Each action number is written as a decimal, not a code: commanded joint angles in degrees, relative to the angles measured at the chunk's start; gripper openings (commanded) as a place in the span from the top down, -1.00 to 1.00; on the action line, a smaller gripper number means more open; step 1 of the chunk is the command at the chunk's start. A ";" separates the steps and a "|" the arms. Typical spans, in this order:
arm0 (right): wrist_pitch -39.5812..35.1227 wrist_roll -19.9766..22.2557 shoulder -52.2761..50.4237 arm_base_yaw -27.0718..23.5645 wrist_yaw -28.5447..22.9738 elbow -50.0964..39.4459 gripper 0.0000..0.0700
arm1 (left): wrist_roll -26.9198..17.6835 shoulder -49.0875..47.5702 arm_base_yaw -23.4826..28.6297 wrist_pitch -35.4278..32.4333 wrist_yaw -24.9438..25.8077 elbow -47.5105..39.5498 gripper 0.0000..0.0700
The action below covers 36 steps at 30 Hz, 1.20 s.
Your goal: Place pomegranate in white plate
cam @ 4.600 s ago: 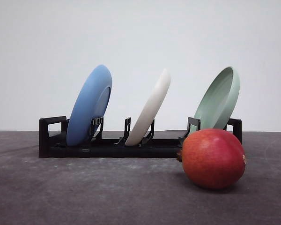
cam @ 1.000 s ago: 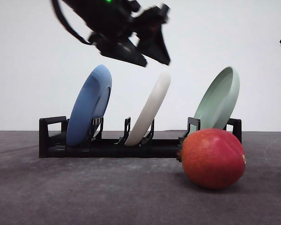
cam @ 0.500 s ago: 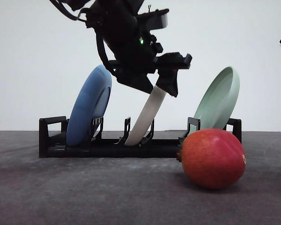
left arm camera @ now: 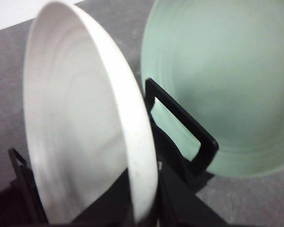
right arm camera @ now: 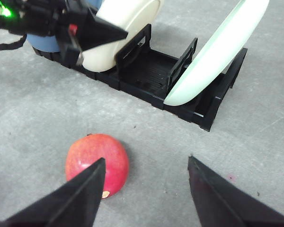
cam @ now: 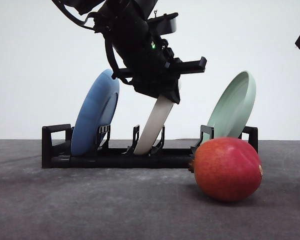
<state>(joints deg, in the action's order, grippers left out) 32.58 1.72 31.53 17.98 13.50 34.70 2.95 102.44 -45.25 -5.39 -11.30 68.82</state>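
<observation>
Black rack (cam: 115, 159) holds white plate (cam: 157, 122); left gripper (cam: 172, 82) straddles rim, grip unclear.

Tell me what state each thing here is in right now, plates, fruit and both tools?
White plate: tilted on edge in the rack's middle slot, left tool at its top rim.
Blue plate: tilted in the rack, untouched.
Green plate: tilted in the rack, untouched.
Rack: flat on the table, holding all three plates.
Pomegranate: resting on the table before the rack, not held.
Left tool: at the white plate's rim; grip unclear.
Right tool: open, raised to the right of the pomegranate.
</observation>
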 commanded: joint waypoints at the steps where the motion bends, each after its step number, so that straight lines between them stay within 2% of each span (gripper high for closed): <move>1: -0.39 0.24 0.11 0.28 0.00 0.79 0.01 | 2.45 1.30 -0.60 -0.19 0.56 1.32 1.00; 12: -0.39 0.26 0.13 0.28 0.00 0.79 0.01 | 8.58 0.17 -0.64 2.23 0.82 4.23 1.00; 26: -0.39 0.24 0.13 0.28 0.00 0.79 0.01 | 10.23 -7.79 -0.66 8.69 1.63 6.58 1.00; 29: -0.39 0.24 0.13 0.28 0.00 0.79 0.01 | 10.46 -10.50 -0.70 11.02 2.87 6.58 0.99; 36: -0.36 0.24 0.17 0.28 0.00 0.79 0.01 | 14.13 -18.56 -0.98 20.57 8.72 6.55 0.99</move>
<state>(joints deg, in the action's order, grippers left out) 32.60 1.72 31.53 17.98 13.50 34.70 16.01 84.47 -45.49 15.19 -2.91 73.89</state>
